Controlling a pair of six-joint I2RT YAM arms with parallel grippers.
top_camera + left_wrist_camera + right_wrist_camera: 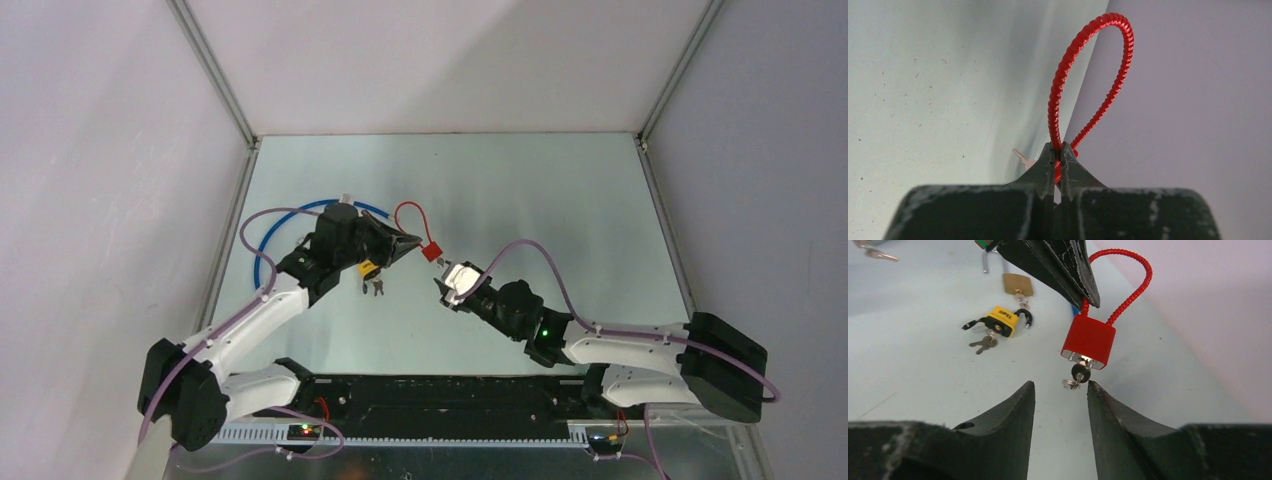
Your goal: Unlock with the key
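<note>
Red padlock [1089, 342] hangs above the worktop [923, 380], its cable loop [1068, 65] pinched by the left hand [1058, 150]. Below the padlock a key [1079, 374] sticks out, with the right hand [1060, 390] spread just beneath.

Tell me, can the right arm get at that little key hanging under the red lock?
Probably yes. The right gripper is open and the key under the red padlock hangs just ahead of its gap, nothing between. The left gripper holds the padlock up by its cable loop.
</note>
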